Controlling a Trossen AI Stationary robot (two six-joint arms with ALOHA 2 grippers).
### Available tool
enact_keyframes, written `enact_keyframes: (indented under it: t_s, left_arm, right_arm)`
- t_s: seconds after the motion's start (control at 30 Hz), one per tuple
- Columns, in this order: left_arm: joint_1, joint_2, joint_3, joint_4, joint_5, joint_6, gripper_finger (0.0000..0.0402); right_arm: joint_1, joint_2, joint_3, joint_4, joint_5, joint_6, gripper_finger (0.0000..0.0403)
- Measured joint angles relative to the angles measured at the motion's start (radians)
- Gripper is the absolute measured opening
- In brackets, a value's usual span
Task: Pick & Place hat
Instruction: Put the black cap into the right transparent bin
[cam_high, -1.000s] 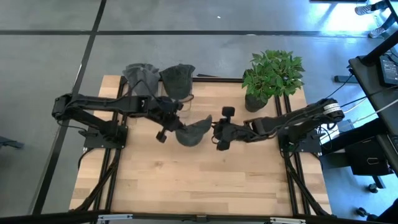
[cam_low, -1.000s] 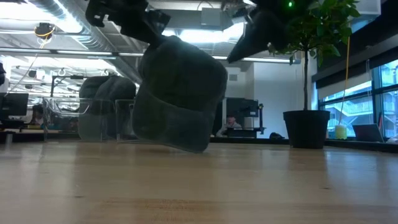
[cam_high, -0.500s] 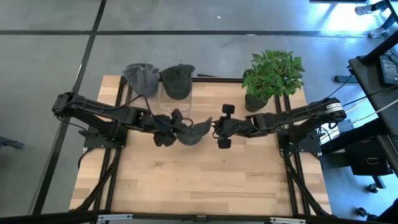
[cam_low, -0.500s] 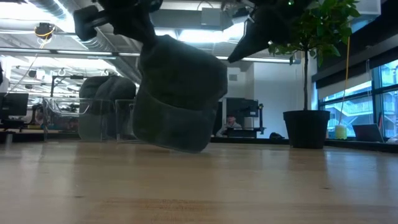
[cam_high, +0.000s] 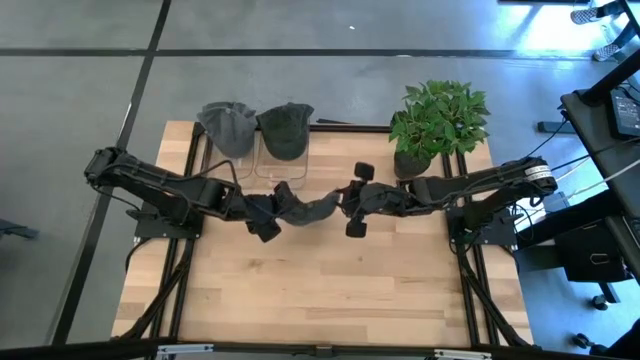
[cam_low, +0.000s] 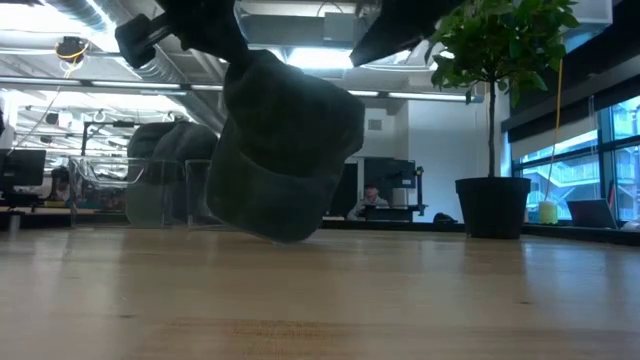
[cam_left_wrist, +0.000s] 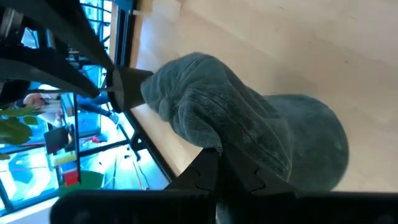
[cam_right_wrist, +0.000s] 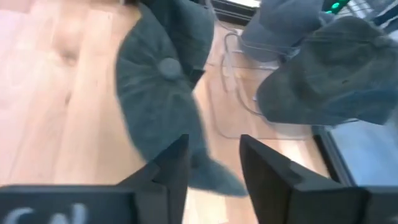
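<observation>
A dark grey cap (cam_high: 303, 208) hangs over the table's middle, between my two grippers; it also shows in the low view (cam_low: 285, 150). My left gripper (cam_high: 266, 220) is at the cap's left end and is shut on it. My right gripper (cam_high: 346, 202) is at the cap's right end. In the right wrist view its fingers stand apart (cam_right_wrist: 213, 165) with the cap's brim tip (cam_right_wrist: 211, 177) showing between them. The crown and its top button (cam_right_wrist: 168, 65) lie ahead of them. Whether the right fingers touch the brim cannot be seen. My left gripper pinches the cap's rim (cam_left_wrist: 208, 144) between its two fingers, coming slanted down from the table's left. The cap reaches out ahead of the fingers toward the right arm. It is lifted, with its lower edge (cam_low: 275, 235) close above the table.
Two more grey caps (cam_high: 226, 125) (cam_high: 286, 128) sit on clear stands at the far edge, just behind the left gripper. A potted plant (cam_high: 438, 120) stands at the far right, behind the right arm. The near half of the wooden table (cam_high: 320, 290) is bare.
My left gripper has stayed nearly in place, still holding the cap's left end. The cap has gone from a bunched crescent to a long shape lying between the grippers. My right gripper has risen a little.
</observation>
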Motion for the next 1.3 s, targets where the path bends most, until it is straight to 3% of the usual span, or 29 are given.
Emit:
enact_keyframes:
  t_s: [0.23,0.37,0.6,0.73,0.9,1.03,1.3]
  left_arm:
    - [-0.016,0.0,0.0,0.0,0.0,0.0,0.0004]
    - [-0.03,0.0,0.0,0.0,0.001,-0.001,0.0004]
    - [-0.054,0.0,0.0,0.001,0.002,-0.002,0.0004]
    - [-0.067,0.0,0.0,0.001,0.002,-0.002,0.0004]
    - [-0.082,0.0,0.0,0.008,0.001,-0.002,0.0004]
    - [-0.084,0.0,0.0,0.009,0.0,-0.003,0.0004]
    - [-0.084,0.0,0.0,0.061,-0.019,-0.002,0.0004]
  right_arm:
    - [0.001,0.0,-0.017,-0.098,-0.049,-0.091,0.0196]
    - [0.0,0.008,-0.019,-0.192,-0.061,-0.08,0.0204]
    - [-0.035,0.01,-0.019,-0.135,-0.074,-0.232,0.0204]
    - [-0.073,0.02,-0.019,-0.094,-0.219,-0.258,0.0204]
    - [-0.099,0.025,-0.018,-0.069,-0.26,-0.259,0.0204]
    - [-0.111,0.027,-0.018,-0.053,-0.387,-0.252,0.0204]
    - [-0.111,0.053,-0.018,-0.031,-0.451,-0.231,0.0204]
